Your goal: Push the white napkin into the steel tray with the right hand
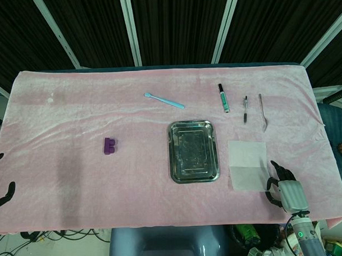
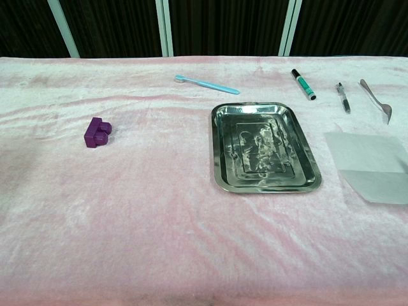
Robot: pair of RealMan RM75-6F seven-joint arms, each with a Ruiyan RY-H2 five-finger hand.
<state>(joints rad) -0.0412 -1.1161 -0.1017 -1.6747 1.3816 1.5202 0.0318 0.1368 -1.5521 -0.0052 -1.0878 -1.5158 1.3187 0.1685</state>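
Note:
The white napkin lies flat on the pink cloth, just right of the steel tray. A narrow strip of cloth separates the two. The tray is empty and sits near the table's middle. My right hand rests at the front right, beside the napkin's near right corner, its dark fingers curved, apart and holding nothing. Whether they touch the napkin's edge is unclear. Only dark fingertips of my left hand show at the far left edge, spread and empty. Neither hand appears in the chest view.
A purple block lies left of the tray. Behind it are a light blue toothbrush, a green marker, a pen and a fork.

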